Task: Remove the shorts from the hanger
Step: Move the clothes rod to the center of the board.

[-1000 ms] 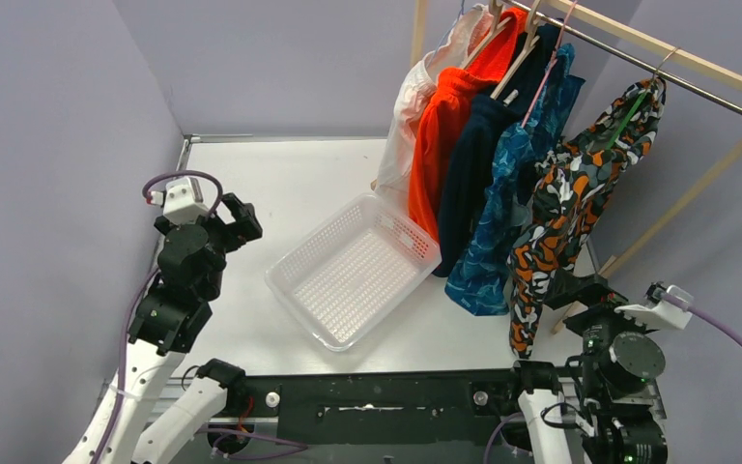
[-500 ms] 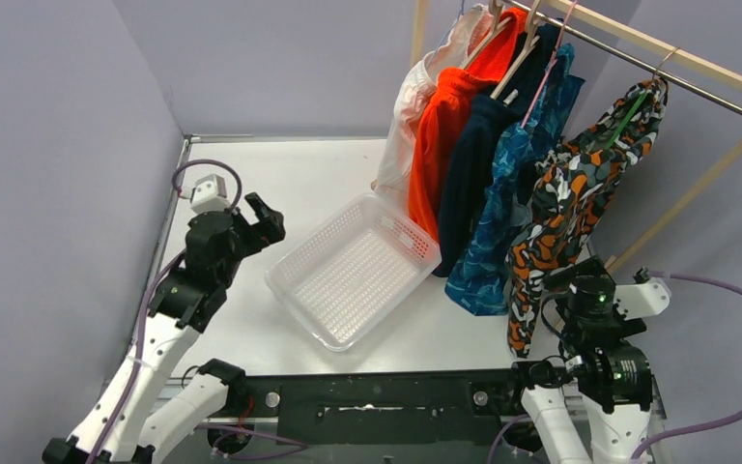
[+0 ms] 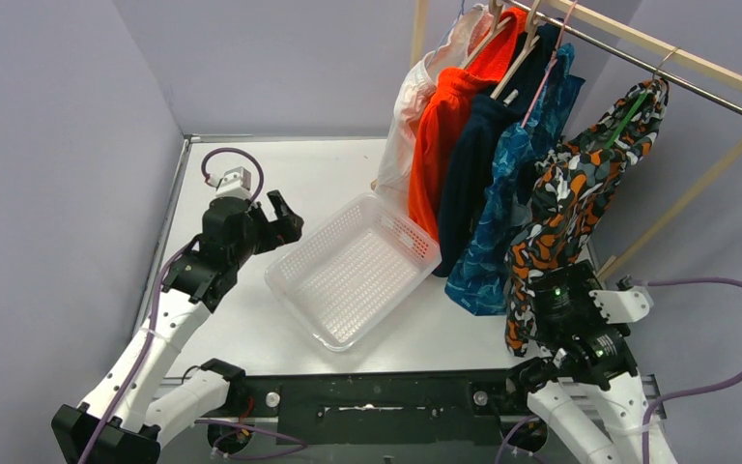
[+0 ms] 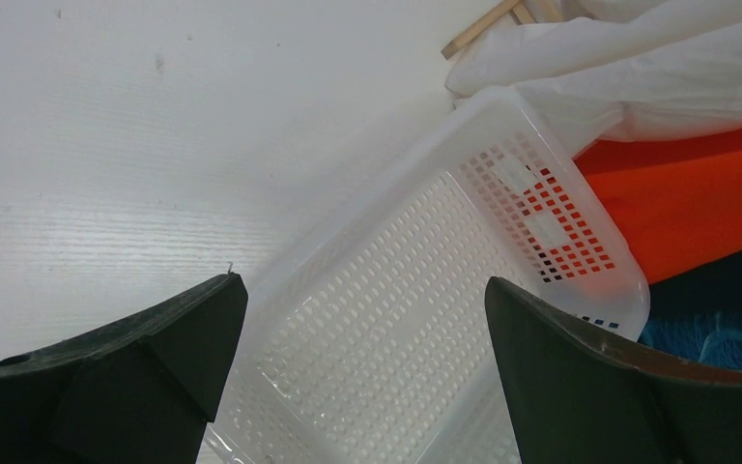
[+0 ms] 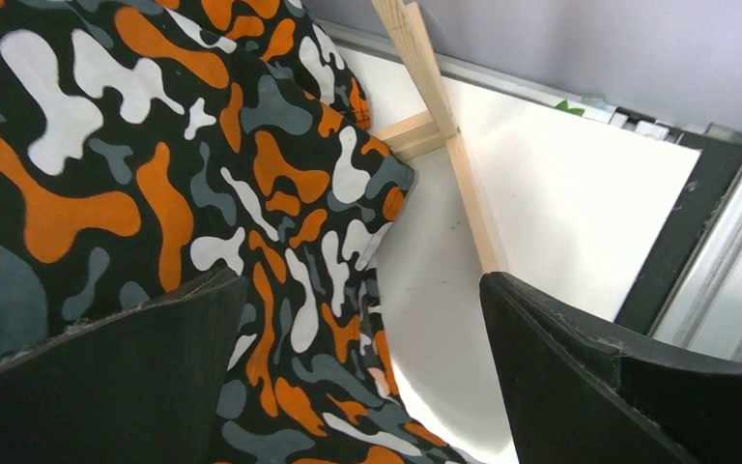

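Camouflage shorts (image 5: 155,164) — just ahead of the wide-spread right tool (image 5: 362,290)

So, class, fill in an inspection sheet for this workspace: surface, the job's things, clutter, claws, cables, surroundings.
Surface: white table, carrying a white perforated basket with nothing in it.
Job's things: five pairs on hangers along the wooden rack: white shorts, orange shorts, navy shorts, teal shorts, and camouflage shorts nearest the right arm.
Clutter: nothing seen.
Claws: left claw open above the basket's edge, holding nothing; right claw open beside the camouflage shorts' lower part, not closed on them.
Cables: left cable and right cable, both purple, loop from the wrists.
Surroundings: lilac walls.
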